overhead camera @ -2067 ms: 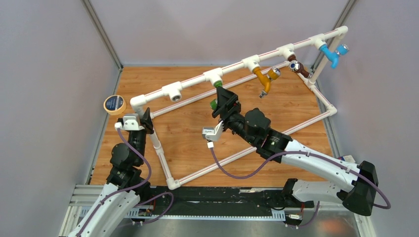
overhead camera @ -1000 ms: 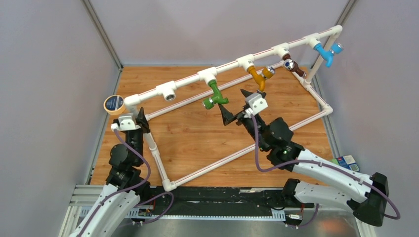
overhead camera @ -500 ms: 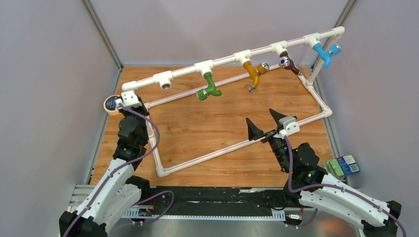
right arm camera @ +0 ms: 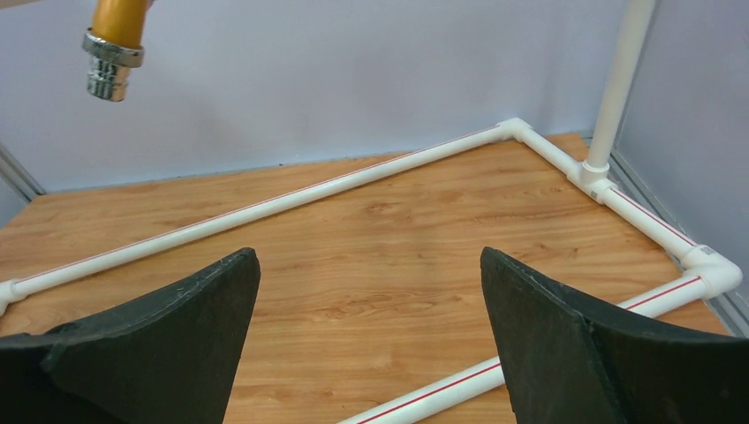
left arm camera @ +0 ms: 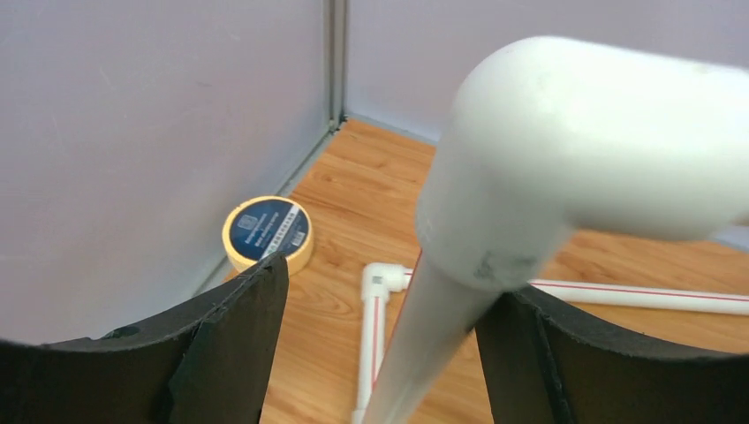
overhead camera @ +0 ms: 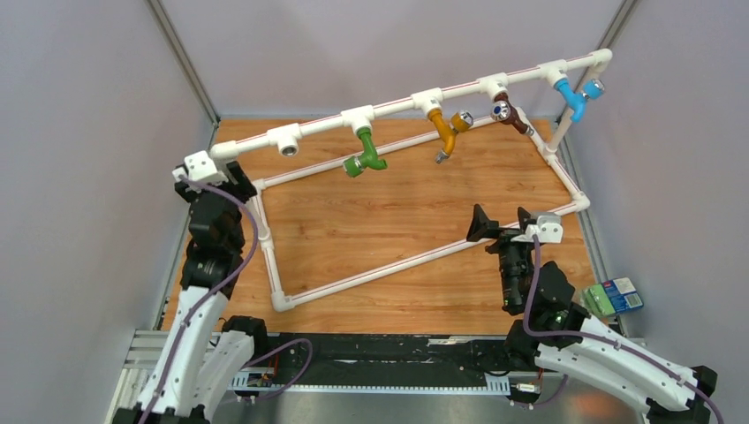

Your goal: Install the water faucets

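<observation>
Now | L gripper (left arm camera: 386, 281): jaws spread, corner pipe (left arm camera: 424, 353) btwn them, unclamped | R gripper (right arm camera: 368, 256): released, orange faucet (right arm camera: 115, 44) hanging up-left | green faucet (overhead camera: 366, 152) on rail (overhead camera: 389, 107), fwd-left of R.

The left arm (overhead camera: 209, 265) stands up along the worktop's left edge, its left gripper (overhead camera: 235, 182) near the far-left corner with jaws parted, while the right arm (overhead camera: 609, 352) reaches in along the right edge, the right gripper (overhead camera: 501, 221) spread wide.
</observation>
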{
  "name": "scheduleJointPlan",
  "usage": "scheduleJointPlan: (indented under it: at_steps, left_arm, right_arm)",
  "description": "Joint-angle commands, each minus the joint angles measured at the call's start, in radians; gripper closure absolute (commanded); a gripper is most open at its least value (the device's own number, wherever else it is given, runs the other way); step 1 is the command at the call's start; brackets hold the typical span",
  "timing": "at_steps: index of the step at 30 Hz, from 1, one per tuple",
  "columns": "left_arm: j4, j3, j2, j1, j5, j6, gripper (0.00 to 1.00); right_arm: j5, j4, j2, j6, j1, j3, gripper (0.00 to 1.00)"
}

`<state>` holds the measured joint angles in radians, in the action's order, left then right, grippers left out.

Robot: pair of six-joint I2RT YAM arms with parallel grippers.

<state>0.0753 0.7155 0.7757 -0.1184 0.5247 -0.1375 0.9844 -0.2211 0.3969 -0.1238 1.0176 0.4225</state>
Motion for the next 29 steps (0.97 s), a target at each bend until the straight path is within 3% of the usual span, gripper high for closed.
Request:
scheduleJointPlan:
  at_steps: [1, 9, 15, 22, 29]
  left_arm:
    - [-0.198, -0.011, -0.263, 0.010, -0.057, -0.140, 0.19]
    - [-0.370, -0.151, -0.663, 0.010, -0.158, -0.177, 0.19]
    - [-0.373, -0.217, -0.811, 0.011, -0.210, -0.131, 0.19]
    - [-0.367, -0.220, -0.790, 0.010, -0.239, -0.116, 0.19]
    - [-0.362, -0.221, -0.791, 0.010, -0.238, -0.102, 0.19]
  right_arm:
    - [0.051, 0.063, -0.048, 0.044, 0.001, 0.057, 0.00]
    - [-0.099, 0.152, -0.254, -0.112, 0.003, 0.114, 0.00]
    - [0.005, 0.178, -0.331, -0.177, 0.001, 0.128, 0.00]
    - [0.172, 0.180, -0.375, -0.152, -0.001, 0.124, 0.00]
    - [0.178, 0.181, -0.382, -0.151, -0.017, 0.119, 0.00]
